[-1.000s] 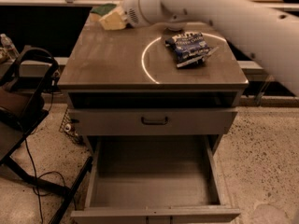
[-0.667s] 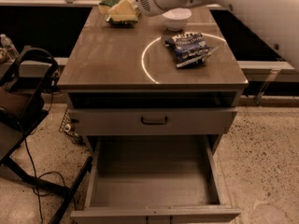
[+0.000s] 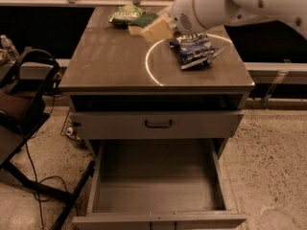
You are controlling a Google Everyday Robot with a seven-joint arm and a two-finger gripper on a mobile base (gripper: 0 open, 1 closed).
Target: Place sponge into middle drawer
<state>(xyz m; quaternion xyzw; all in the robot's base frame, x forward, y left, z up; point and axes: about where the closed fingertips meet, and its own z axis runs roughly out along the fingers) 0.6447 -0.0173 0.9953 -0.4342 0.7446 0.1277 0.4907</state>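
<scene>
At the far left a small bottle (image 3: 6, 46) is seen beside a dark chair (image 3: 24, 95), and cables (image 3: 36, 176) are trailed over the speckled floor (image 3: 19, 214) below it. The counter (image 3: 105, 61) is formed by the brown top of a grey cabinet. Near its back edge a green snack bag (image 3: 125, 14) is laid flat. Just to the right of that bag the sponge (image 3: 146, 31) is held tilted, its pale yellow foam turned toward the camera; it is clear of the surface. It is pinched by the jaws of the gripper (image 3: 160, 27), which is reached in from the right over the back of the counter on a bulky white arm (image 3: 225, 6). A thin white ring (image 3: 147, 63) is marked on the counter, and a blue snack bag (image 3: 195, 49) is laid inside it, under the arm. Below the counter a grey drawer (image 3: 110, 124) with a black handle (image 3: 158, 123) is shut. Beneath that, the middle drawer (image 3: 153, 190) is pulled fully out, well apart from the sponge.
</scene>
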